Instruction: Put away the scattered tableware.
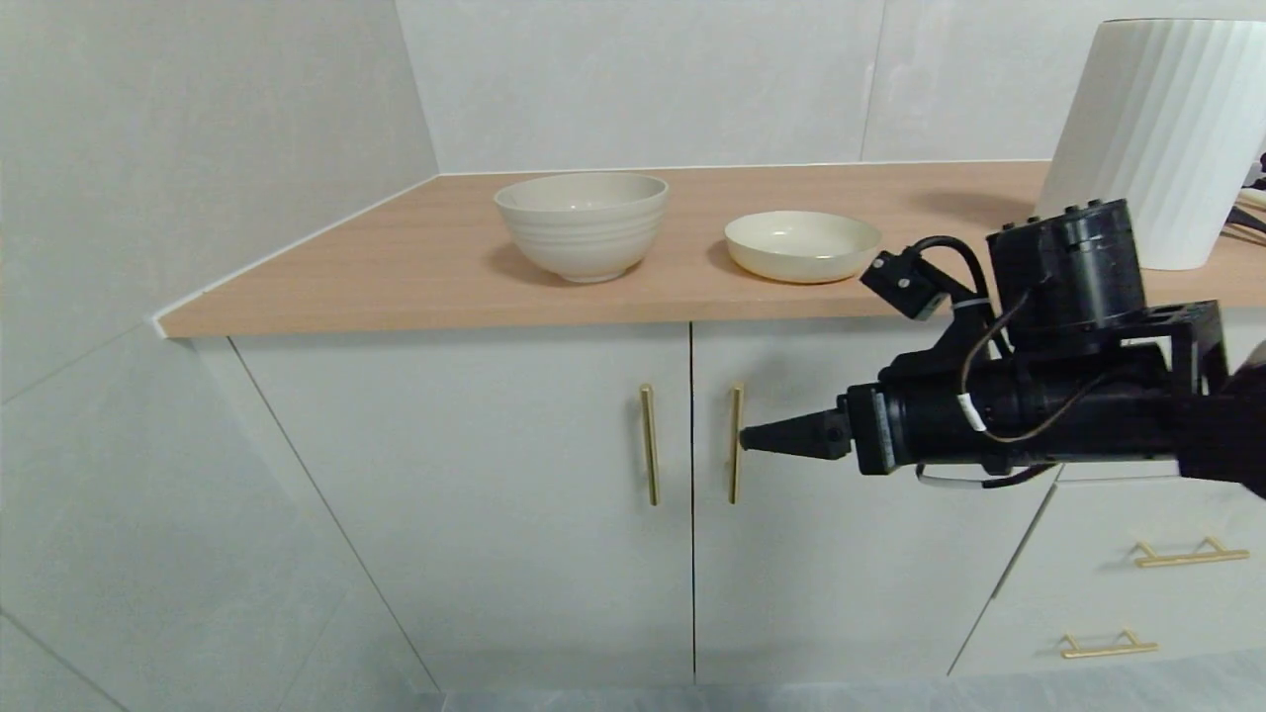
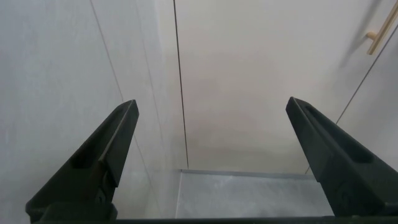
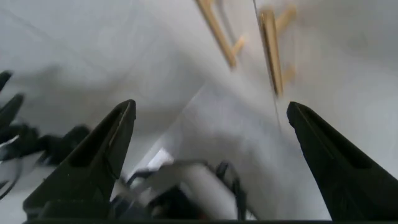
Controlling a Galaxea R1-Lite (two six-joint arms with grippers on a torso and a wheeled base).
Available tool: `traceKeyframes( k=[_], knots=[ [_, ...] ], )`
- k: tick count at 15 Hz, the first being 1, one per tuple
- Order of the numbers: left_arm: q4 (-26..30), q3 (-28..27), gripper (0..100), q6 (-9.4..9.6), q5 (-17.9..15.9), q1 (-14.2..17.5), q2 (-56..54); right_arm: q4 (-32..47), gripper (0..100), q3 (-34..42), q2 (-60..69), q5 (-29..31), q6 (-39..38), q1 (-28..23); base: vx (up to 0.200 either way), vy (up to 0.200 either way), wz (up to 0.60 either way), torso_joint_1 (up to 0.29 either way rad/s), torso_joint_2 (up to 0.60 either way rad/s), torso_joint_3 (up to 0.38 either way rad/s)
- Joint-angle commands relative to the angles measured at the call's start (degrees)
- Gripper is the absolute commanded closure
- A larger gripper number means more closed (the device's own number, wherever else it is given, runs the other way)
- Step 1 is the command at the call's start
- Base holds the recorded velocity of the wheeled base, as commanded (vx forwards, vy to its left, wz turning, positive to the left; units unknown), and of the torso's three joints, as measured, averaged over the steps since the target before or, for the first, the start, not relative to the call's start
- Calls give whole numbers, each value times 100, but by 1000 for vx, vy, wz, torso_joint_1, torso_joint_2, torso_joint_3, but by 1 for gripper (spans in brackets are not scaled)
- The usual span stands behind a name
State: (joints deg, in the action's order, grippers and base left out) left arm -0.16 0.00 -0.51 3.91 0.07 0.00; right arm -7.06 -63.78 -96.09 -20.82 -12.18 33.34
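Two pieces of tableware stand on the wooden countertop: a deep cream bowl and, to its right, a shallow cream dish. My right gripper is below the counter edge, in front of the cabinet doors, with its tip just beside the right door's gold handle. In the right wrist view that gripper is open and empty, and both door handles lie beyond it. My left gripper is open and empty too, facing a pale cabinet panel and the floor.
A tall white ribbed container stands at the counter's right end. The left door's handle hangs close beside the right one. Drawers with gold handles are at the lower right. A tiled wall closes off the left side.
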Motion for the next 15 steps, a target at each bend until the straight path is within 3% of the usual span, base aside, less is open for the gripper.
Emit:
traceKeyframes(
  k=[1, 4, 13, 15],
  knots=[
    [-2, 0, 0, -2, 4, 1, 0, -718, 0, 129, -754, 122, 5, 32, 0, 0, 0, 0, 0, 0],
    [-2, 0, 0, -2, -5, 1, 0, -1650, 0, 331, -1114, 289, 14, 58, 0, 0, 0, 0, 0, 0],
    [-2, 0, 0, -2, 4, 1, 0, -2265, 0, 375, -1545, 342, -30, 243, 0, 0, 0, 0, 0, 0],
    [-2, 0, 0, -2, 4, 1, 0, -2863, 0, 489, -1720, 483, -39, 269, 0, 0, 0, 0, 0, 0]
  ],
)
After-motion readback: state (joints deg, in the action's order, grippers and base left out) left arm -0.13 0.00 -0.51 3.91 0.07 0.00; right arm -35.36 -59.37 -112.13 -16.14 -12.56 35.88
